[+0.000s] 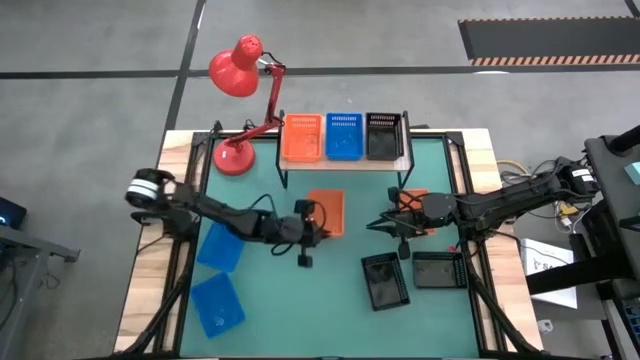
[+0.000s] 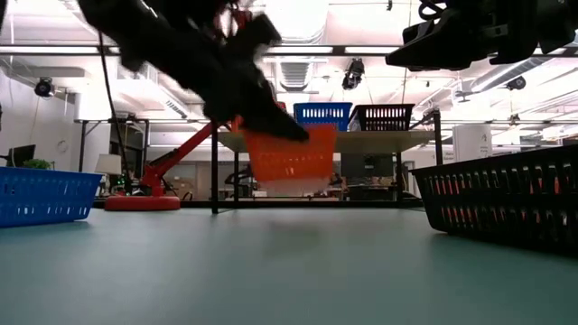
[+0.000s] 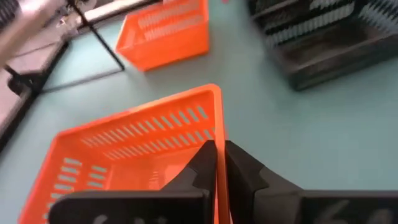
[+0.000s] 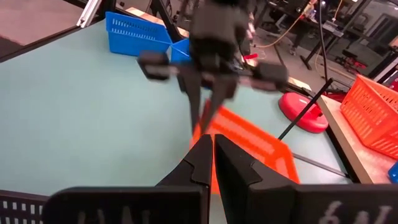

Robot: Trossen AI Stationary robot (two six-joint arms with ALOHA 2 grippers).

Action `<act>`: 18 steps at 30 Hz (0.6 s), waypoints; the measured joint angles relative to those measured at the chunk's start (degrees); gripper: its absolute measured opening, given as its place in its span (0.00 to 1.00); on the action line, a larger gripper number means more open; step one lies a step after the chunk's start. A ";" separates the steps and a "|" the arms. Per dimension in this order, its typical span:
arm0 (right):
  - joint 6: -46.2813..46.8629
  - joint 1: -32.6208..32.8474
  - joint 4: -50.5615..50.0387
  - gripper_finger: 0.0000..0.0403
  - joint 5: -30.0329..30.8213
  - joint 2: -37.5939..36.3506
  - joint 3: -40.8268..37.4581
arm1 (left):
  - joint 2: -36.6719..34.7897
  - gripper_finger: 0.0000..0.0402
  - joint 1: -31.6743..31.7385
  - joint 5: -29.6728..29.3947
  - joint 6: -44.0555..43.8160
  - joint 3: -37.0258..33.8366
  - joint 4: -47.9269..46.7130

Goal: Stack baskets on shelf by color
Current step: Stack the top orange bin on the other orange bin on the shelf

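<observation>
My left gripper (image 1: 308, 228) is shut on an orange basket (image 1: 327, 210) in front of the shelf (image 1: 345, 160); the low view shows that basket (image 2: 289, 158) off the table. One orange, one blue and one black basket stand side by side on the shelf. A second orange basket (image 3: 165, 34) rests on the table by a shelf leg, partly under my right arm. My right gripper (image 4: 212, 152) hovers shut near the table's middle, pointing at the left gripper (image 4: 208, 93), touching nothing. Two black baskets (image 1: 385, 280) (image 1: 437, 268) and two blue ones (image 1: 218, 247) (image 1: 217, 303) sit on the table. My left gripper pinches one side wall (image 3: 217, 134) of the orange basket at its rim, one finger inside the basket and one outside. The fingers come slanting down from the table's left. The basket is lifted clear of the table and hangs roughly level below the gripper.
A red desk lamp (image 1: 238, 100) stands at the far left corner, its base (image 4: 305, 112) beside the shelf. The green table top (image 1: 300, 310) shows bare at the near middle. A black basket's wall (image 2: 506, 203) rises close on the low view's right.
</observation>
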 joint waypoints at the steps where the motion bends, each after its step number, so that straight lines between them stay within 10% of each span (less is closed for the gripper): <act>1: 0.04 0.01 0.00 0.02 0.01 0.00 0.00 | -1.05 0.00 -1.33 -1.14 -0.19 0.37 -0.99; 18: 0.72 -0.01 -0.31 0.02 -0.01 0.00 0.00 | -12.92 0.00 -12.44 -6.05 10.11 16.14 -14.32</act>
